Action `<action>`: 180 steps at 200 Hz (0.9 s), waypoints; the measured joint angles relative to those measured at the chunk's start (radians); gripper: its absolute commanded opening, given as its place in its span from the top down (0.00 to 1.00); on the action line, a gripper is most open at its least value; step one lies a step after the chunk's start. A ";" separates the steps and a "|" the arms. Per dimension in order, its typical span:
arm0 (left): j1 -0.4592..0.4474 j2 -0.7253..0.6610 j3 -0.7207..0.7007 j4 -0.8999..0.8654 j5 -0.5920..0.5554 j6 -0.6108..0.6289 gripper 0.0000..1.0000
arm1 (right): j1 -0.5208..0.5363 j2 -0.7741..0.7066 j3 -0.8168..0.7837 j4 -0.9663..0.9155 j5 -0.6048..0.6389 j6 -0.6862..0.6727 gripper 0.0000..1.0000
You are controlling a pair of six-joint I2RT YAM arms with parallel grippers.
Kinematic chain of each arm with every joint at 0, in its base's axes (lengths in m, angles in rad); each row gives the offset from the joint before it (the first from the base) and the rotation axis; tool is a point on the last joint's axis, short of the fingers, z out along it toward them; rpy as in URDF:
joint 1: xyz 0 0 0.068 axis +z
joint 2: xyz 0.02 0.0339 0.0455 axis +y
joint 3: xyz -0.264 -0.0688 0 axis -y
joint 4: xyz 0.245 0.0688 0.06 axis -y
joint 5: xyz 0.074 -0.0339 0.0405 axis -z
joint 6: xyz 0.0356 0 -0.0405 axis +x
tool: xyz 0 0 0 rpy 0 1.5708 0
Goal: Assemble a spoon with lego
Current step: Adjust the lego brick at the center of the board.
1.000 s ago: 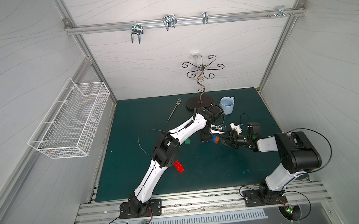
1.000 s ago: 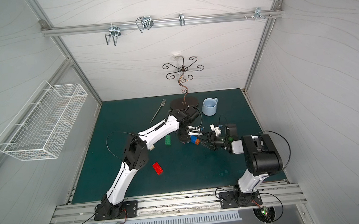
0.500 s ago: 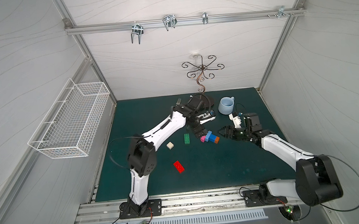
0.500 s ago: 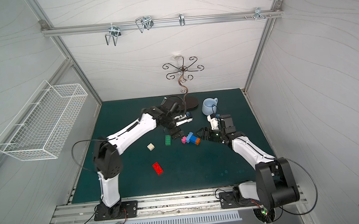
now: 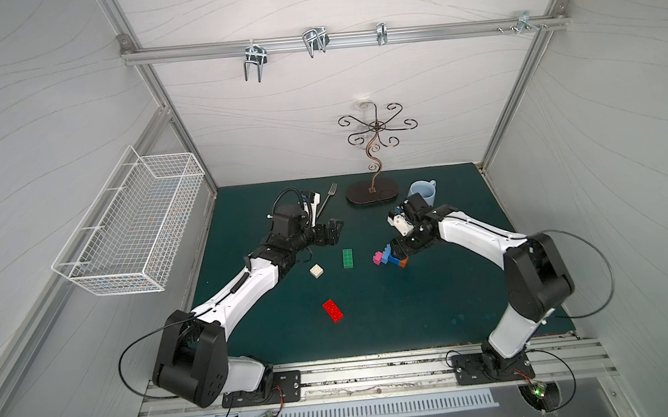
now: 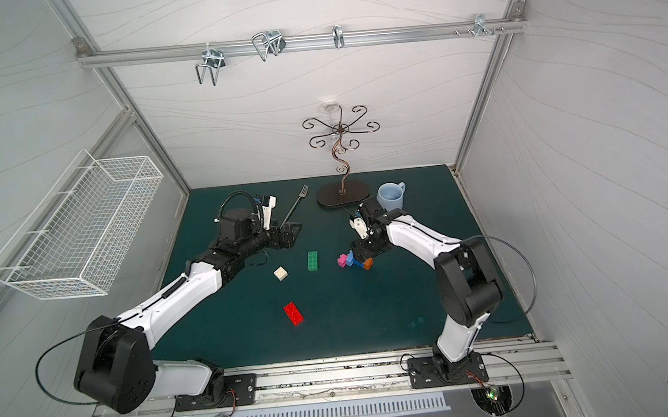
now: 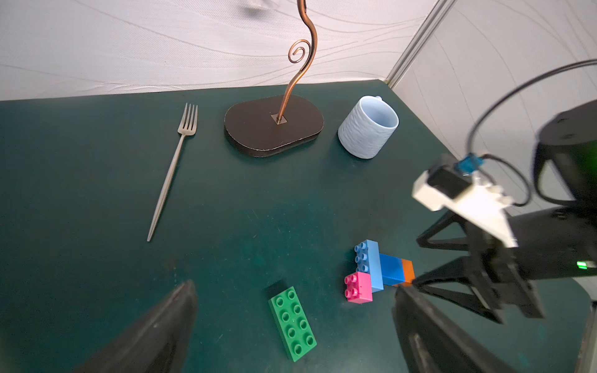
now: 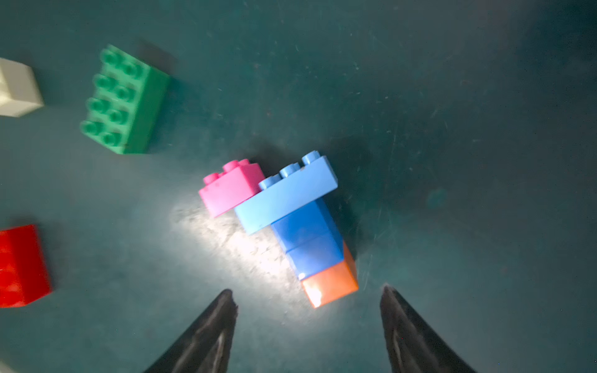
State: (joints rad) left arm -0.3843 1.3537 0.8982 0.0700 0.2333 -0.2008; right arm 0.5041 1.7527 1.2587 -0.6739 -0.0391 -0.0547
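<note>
Standing upright, the mug (image 7: 365, 135) shows a bare inside; left end effector (image 7: 295, 286) gapes wide, right end effector (image 8: 307, 290) parted beside the spoon (image 8: 290, 197), both holding nothing.

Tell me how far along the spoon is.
Done: orange, blue, light-blue and pink bricks look joined as a partial spoon. In hand: nothing; right tool open at its orange end, left tool open. Left: green brick, cream brick, red brick.

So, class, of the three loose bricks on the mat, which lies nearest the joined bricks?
The green brick: it lies just beside the joined bricks; the cream brick is farther, the red brick farthest.
</note>
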 measured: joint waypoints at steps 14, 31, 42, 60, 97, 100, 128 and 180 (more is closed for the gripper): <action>0.000 -0.010 -0.003 -0.013 -0.019 -0.011 0.00 | 0.006 0.044 0.034 -0.031 0.026 -0.048 0.33; 0.000 -0.013 -0.017 -0.016 -0.043 -0.014 0.00 | 0.016 0.079 0.061 -0.064 0.068 -0.089 0.34; 0.000 -0.020 -0.040 -0.012 -0.055 -0.014 0.00 | 0.031 0.098 0.073 -0.073 0.094 -0.109 0.35; 0.000 -0.027 -0.080 -0.014 -0.067 -0.014 0.00 | 0.053 0.129 0.092 -0.080 0.117 -0.134 0.39; 0.000 -0.028 -0.098 -0.019 -0.074 -0.014 0.00 | 0.068 0.182 0.130 -0.087 0.136 -0.162 0.51; 0.000 -0.028 -0.099 -0.019 -0.074 -0.014 0.00 | 0.068 0.186 0.134 -0.088 0.136 -0.164 0.52; 0.000 -0.029 -0.107 -0.019 -0.074 -0.017 0.00 | 0.068 0.217 0.169 -0.092 0.146 -0.178 0.71; 0.000 -0.035 -0.121 -0.020 -0.073 -0.018 0.00 | 0.068 0.220 0.174 -0.094 0.151 -0.192 0.82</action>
State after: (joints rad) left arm -0.3843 1.3182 0.7773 0.0502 0.1604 -0.2184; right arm 0.5720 1.9724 1.4330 -0.7681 0.1123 -0.2462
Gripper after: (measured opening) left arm 0.997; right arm 0.338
